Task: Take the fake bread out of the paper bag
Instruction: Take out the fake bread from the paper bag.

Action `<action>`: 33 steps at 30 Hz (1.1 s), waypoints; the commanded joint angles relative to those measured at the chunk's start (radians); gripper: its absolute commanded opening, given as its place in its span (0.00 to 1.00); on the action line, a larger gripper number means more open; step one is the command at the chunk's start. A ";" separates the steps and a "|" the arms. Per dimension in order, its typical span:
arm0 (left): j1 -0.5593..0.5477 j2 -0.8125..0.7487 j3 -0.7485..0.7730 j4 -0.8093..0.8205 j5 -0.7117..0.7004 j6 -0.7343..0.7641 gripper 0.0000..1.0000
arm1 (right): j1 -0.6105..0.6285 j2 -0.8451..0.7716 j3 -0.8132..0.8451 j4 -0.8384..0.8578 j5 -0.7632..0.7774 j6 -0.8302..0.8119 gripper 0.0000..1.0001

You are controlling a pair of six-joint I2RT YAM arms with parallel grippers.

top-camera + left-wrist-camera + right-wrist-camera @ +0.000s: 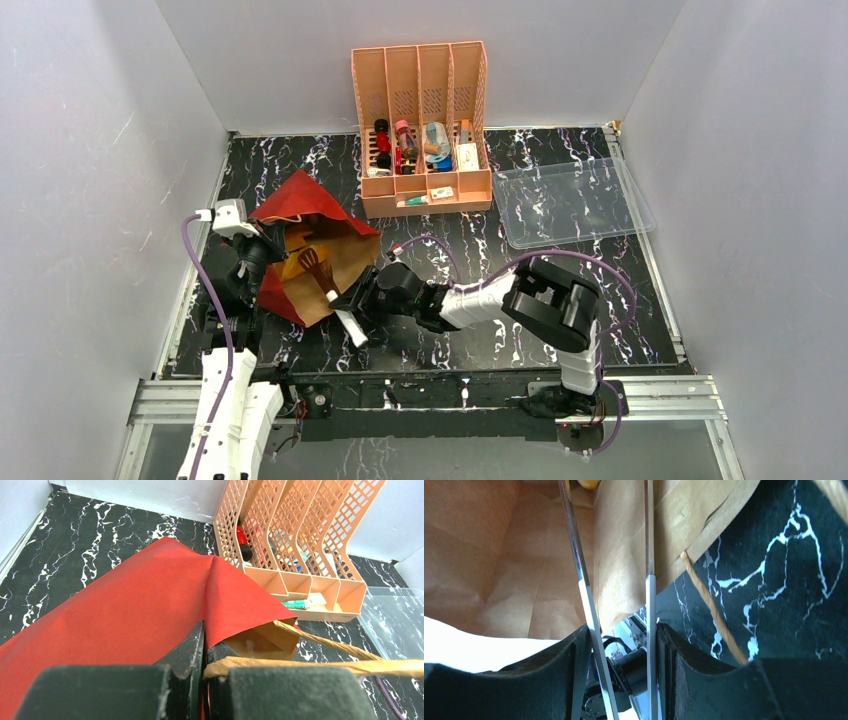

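The paper bag [300, 200] lies on its side at the left, red outside, brown inside, with its mouth toward the right arm. My left gripper [262, 245] is shut on the bag's rim [206, 650] and holds the mouth up. My right gripper [360, 305] is shut on metal tongs [330, 295], and their dark tips reach into the bag's mouth. In the right wrist view the two tong blades [650, 580] run from my fingers into the bag [484, 555]. A small yellow bit [586, 483] shows at the top edge; I cannot tell whether it is bread. No other bread shows.
A pink slotted organizer [420, 70] with small bottles and boxes stands at the back centre. A clear plastic tray [570, 200] lies to its right. The bag's twisted paper handle [325, 667] hangs by my left fingers. White walls close in three sides.
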 commanded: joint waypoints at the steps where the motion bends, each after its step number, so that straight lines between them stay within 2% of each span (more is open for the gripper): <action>1: -0.005 -0.013 -0.005 0.051 0.022 -0.009 0.00 | -0.023 0.042 0.047 0.023 0.000 0.010 0.44; 10: -0.006 -0.017 -0.012 0.049 0.030 -0.014 0.00 | -0.048 0.100 0.080 0.049 -0.045 0.002 0.43; 13: -0.006 -0.015 -0.011 0.049 0.028 -0.014 0.00 | -0.053 0.107 0.074 0.063 -0.057 0.003 0.29; 16: -0.007 -0.014 -0.012 0.050 0.027 -0.015 0.00 | -0.055 0.106 0.058 0.081 -0.069 0.003 0.04; 17: -0.006 -0.014 -0.014 0.050 0.026 -0.015 0.00 | -0.056 0.105 0.053 0.083 -0.075 0.004 0.00; 25: -0.010 -0.024 -0.028 0.047 0.020 -0.016 0.00 | -0.057 0.073 0.021 0.100 -0.074 -0.009 0.00; 28: -0.010 -0.024 -0.025 0.049 0.020 -0.020 0.00 | -0.057 0.076 0.040 0.081 -0.070 -0.030 0.16; 31: -0.010 -0.018 -0.018 0.053 0.024 -0.027 0.00 | -0.056 0.093 0.069 0.072 -0.085 -0.045 0.37; 33: -0.010 -0.015 -0.017 0.055 0.026 -0.029 0.00 | -0.056 0.099 0.083 0.061 -0.087 -0.049 0.42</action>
